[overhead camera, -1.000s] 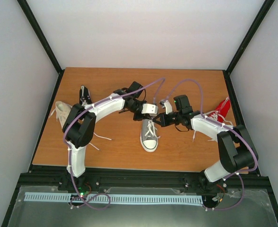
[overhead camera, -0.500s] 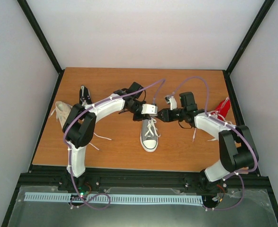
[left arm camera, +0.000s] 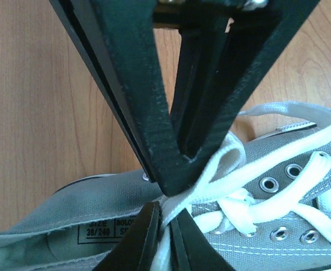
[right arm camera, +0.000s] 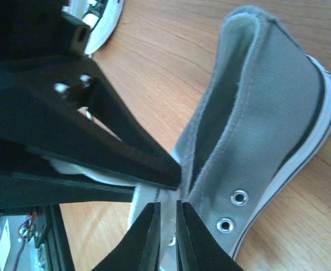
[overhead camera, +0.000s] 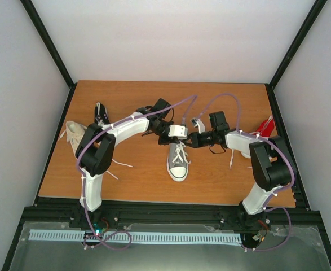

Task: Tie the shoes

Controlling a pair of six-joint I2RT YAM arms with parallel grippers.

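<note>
The grey shoe (overhead camera: 177, 161) lies mid-table, its white toe towards the arms. My left gripper (overhead camera: 179, 131) hangs over the shoe's ankle opening. In the left wrist view, that gripper (left arm camera: 164, 208) is shut on a strand of the white lace (left arm camera: 278, 197) just above the grey shoe (left arm camera: 86, 209). My right gripper (overhead camera: 192, 138) meets it from the right. Its tip (left arm camera: 179, 178) pinches the base of a lace loop (left arm camera: 228, 157). In the right wrist view its jaws (right arm camera: 166, 204) stand nearly together over the grey shoe (right arm camera: 272, 101), beside the left gripper (right arm camera: 171, 172).
A black shoe (overhead camera: 100, 113) and a cream shoe (overhead camera: 74, 135) lie at the table's left side. A red shoe (overhead camera: 265, 131) lies at the right edge, behind the right arm. Purple cables arch over both arms.
My right gripper has swung left and down towards the left gripper at the shoe's opening, and its elbow has drawn in. The left arm and the grey shoe have stayed put.
</note>
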